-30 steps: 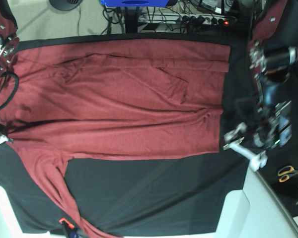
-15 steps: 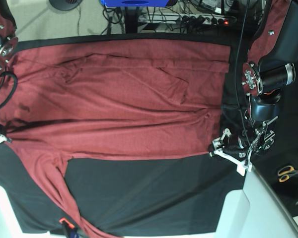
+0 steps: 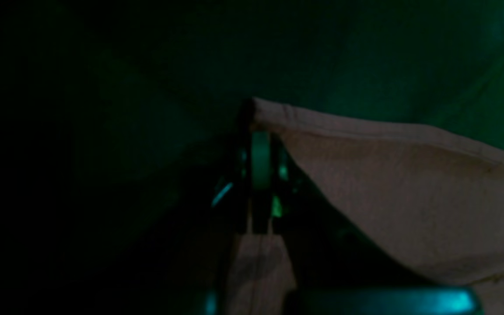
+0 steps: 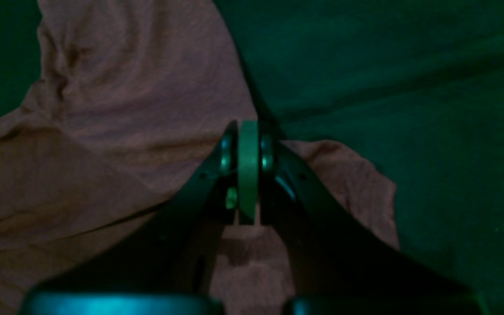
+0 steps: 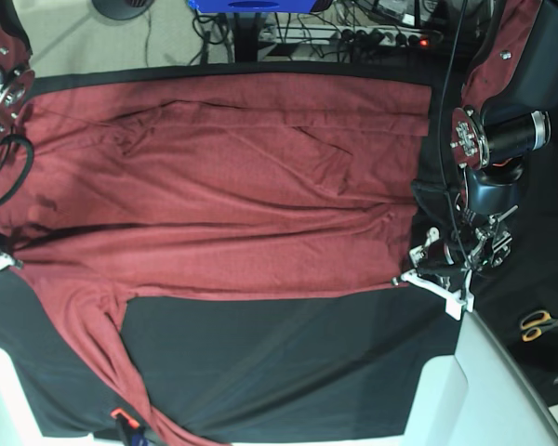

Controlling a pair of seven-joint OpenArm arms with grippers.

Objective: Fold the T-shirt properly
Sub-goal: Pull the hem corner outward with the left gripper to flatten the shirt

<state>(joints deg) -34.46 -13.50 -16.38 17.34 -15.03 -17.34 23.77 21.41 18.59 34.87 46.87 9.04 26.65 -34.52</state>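
Since a moment ago the left pincer (image 5: pixel 411 276) has swung in from the black cloth (image 5: pixel 288 362) and clamped shut on the hem corner of the T-shirt (image 5: pixel 223 186), which lies spread flat across the covered bench. At the opposite end, the right pincer (image 4: pixel 247 175) is closed tight on a bunched fold of the red fabric near the sleeve.

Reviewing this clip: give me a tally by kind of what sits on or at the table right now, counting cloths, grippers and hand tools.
Red T-shirt: 1
Black tablecloth: 1
Grippers: 2, the left gripper and the right gripper, each shut on the T-shirt
Scissors with yellow handles: 1
Total: 5
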